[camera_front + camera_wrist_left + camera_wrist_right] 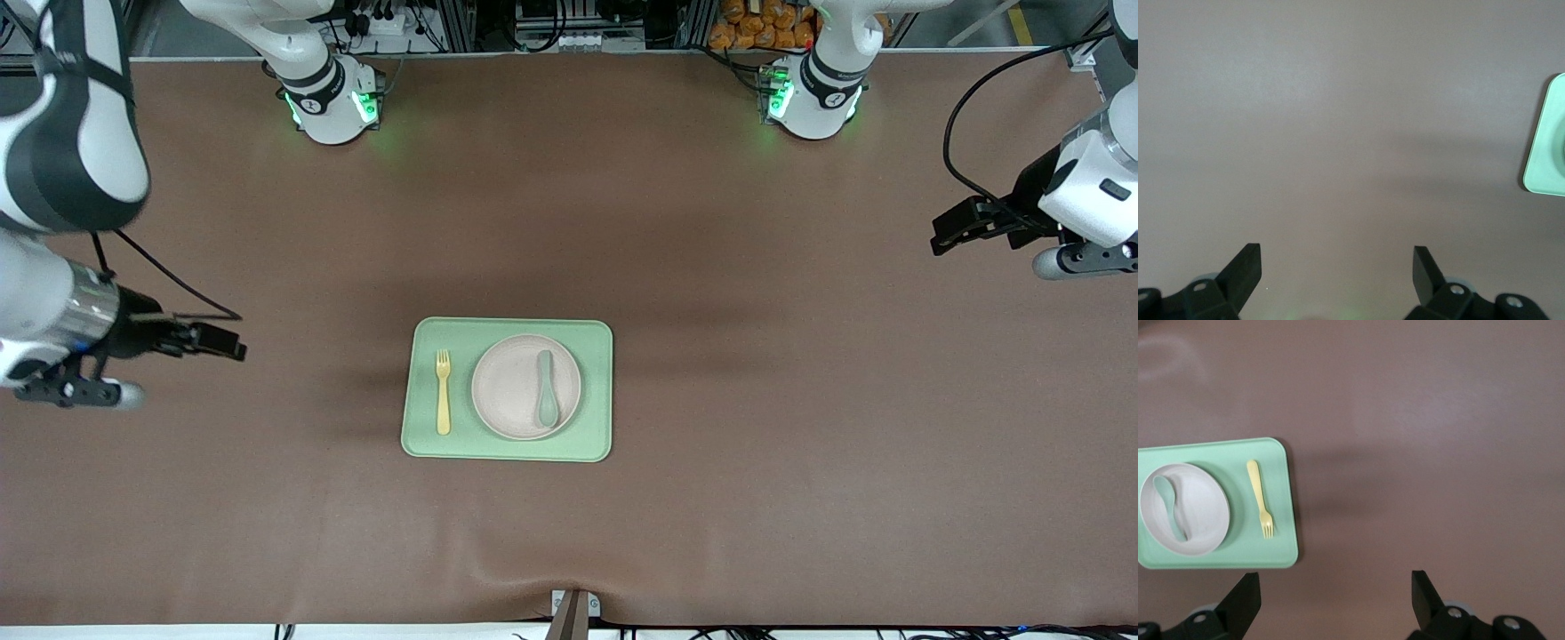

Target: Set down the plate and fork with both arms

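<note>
The off-white plate [526,387] sits on the light-green tray [597,391] in the middle of the table, with a grey-green spoon [545,388] lying in it. The pale-yellow fork [443,392] lies on the tray beside the plate, toward the right arm's end. The right wrist view shows the plate [1201,513], the fork [1260,497] and the tray [1281,540]. My right gripper [222,341] [1335,600] is open and empty above the bare table, apart from the tray. My left gripper [949,228] [1337,270] is open and empty above the table at the left arm's end.
The brown table cloth [800,444] surrounds the tray on all sides. A corner of the tray [1545,160] shows in the left wrist view. Both arm bases [333,102] [813,102] stand along the table's edge farthest from the front camera.
</note>
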